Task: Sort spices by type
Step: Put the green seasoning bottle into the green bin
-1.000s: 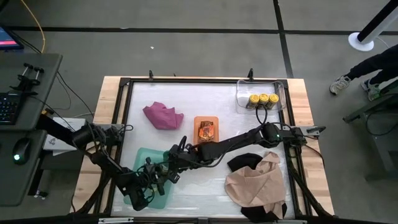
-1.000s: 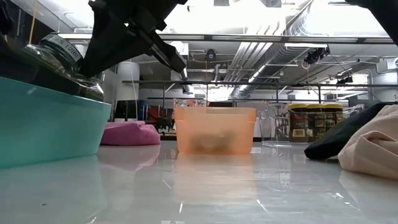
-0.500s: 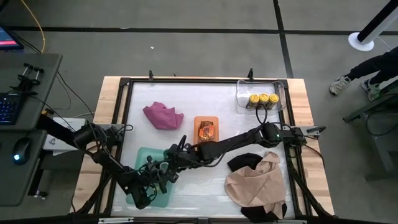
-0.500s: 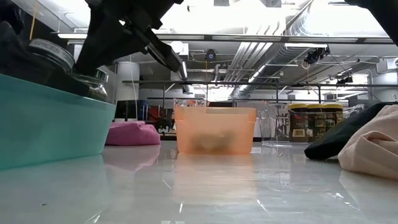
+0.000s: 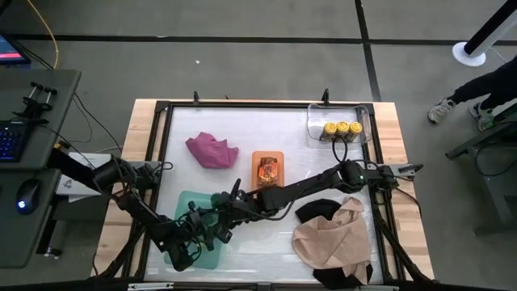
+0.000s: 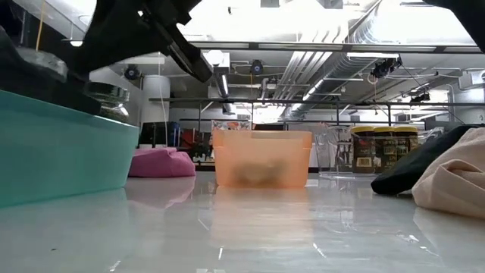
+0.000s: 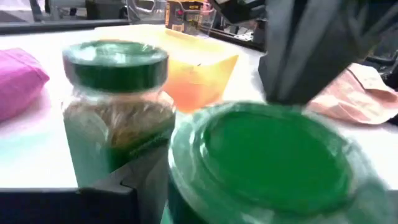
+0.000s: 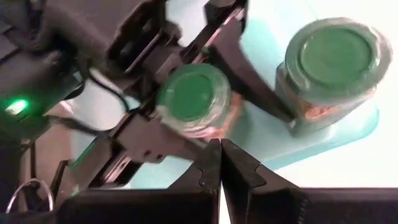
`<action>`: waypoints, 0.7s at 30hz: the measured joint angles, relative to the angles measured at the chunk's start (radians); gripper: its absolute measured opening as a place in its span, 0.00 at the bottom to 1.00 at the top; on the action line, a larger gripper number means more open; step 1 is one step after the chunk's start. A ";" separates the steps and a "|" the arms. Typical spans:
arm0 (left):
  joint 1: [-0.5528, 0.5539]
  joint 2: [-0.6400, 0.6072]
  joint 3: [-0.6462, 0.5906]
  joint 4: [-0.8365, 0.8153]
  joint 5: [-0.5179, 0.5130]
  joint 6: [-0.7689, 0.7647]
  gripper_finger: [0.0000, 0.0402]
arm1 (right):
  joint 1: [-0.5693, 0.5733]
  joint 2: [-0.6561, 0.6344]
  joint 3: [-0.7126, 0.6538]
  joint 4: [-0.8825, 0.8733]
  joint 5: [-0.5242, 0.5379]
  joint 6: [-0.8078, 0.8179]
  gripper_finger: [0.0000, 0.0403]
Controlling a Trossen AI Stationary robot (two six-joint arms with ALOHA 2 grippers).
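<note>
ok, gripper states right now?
Left gripper: partly open beside a green-lidded jar at the teal bin.
Right gripper: closed, holding nothing.

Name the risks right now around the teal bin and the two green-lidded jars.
1. The left gripper is partly open beside a green-lidded jar, and the shut right gripper sits very close to it. The two arms could bump and knock the jar over.
2. A second green-lidded jar stands in the teal bin close by. Moving the left gripper carelessly might tip it.
</note>
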 joint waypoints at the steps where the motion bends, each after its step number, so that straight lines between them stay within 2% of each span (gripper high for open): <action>1: -0.004 -0.005 0.000 -0.004 -0.004 0.005 0.56 | 0.001 0.000 0.000 0.008 -0.006 -0.006 0.00; 11: -0.034 -0.073 -0.001 -0.004 0.018 0.134 0.57 | 0.000 0.000 0.003 0.024 -0.009 -0.023 0.00; 21: -0.088 -0.181 0.000 -0.062 0.017 0.258 0.57 | -0.011 0.002 0.092 -0.058 -0.008 -0.112 0.00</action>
